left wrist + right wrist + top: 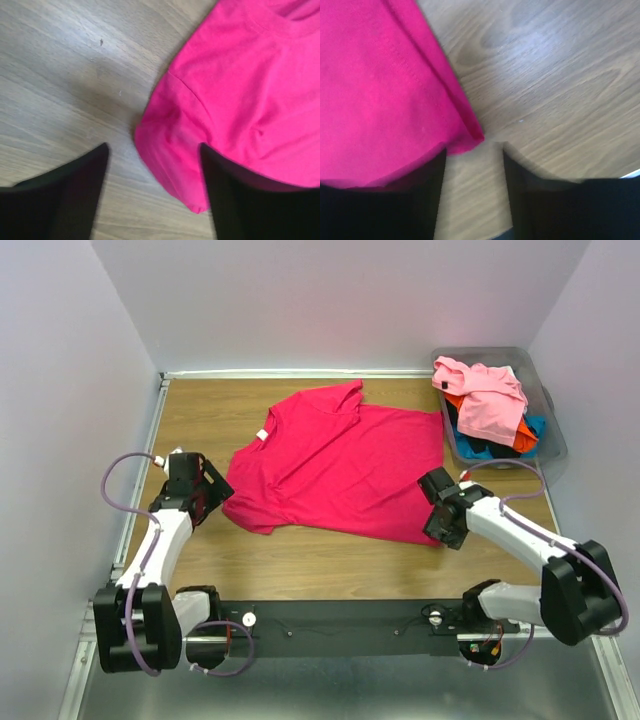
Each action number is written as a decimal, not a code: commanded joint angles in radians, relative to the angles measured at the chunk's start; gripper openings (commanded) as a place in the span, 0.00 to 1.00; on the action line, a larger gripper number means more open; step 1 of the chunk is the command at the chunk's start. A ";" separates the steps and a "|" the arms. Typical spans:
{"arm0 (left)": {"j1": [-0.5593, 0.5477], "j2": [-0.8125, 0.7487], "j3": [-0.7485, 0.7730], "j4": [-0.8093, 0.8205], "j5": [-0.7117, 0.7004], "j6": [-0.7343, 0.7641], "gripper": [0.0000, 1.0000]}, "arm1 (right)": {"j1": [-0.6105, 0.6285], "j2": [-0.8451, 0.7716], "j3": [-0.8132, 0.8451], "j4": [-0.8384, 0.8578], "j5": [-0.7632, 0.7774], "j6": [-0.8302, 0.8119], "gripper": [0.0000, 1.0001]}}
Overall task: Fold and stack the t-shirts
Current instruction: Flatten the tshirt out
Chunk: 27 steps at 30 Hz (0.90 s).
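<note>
A crimson t-shirt (345,465) lies spread flat in the middle of the wooden table (300,565), its neck towards the far left and its hem towards the right. A small white label (262,435) shows at the collar. It is too small for any writing to be read, and no print or brand shows on the cloth.

The left gripper (152,148) sits low at the shirt's near left sleeve. Its fingers (75,195) stand wide apart. The rounded sleeve end lies between them, resting on the wood, and the right-hand finger is over the cloth. Nothing is pinched.

The right gripper (473,150) is at the shirt's near right corner. Its fingers (545,200) stand a narrower way apart, with bare wood showing in the gap. The stitched hem corner ends just in front of that gap, and cloth lies against the left-hand finger. It holds nothing.

At the far right corner stands a grey bin (553,445) holding more shirts in a heap. A light pink t-shirt (490,395) lies on top. An orange t-shirt (522,440), a blue t-shirt (535,425) and a black t-shirt (460,425) lie crumpled beneath it.
</note>
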 commanded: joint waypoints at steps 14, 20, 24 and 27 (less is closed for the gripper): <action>-0.136 0.236 0.259 0.084 0.077 0.083 0.52 | -0.006 0.280 0.309 0.289 -0.135 -0.346 0.49; -0.205 0.477 0.343 0.159 0.109 0.047 0.39 | -0.004 0.458 0.409 0.373 -0.141 -0.426 0.44; -0.204 0.605 0.394 0.178 0.092 0.035 0.33 | -0.007 0.561 0.467 0.405 -0.144 -0.470 0.43; -0.196 0.700 0.429 0.186 0.084 0.024 0.31 | -0.012 0.629 0.510 0.425 -0.144 -0.492 0.43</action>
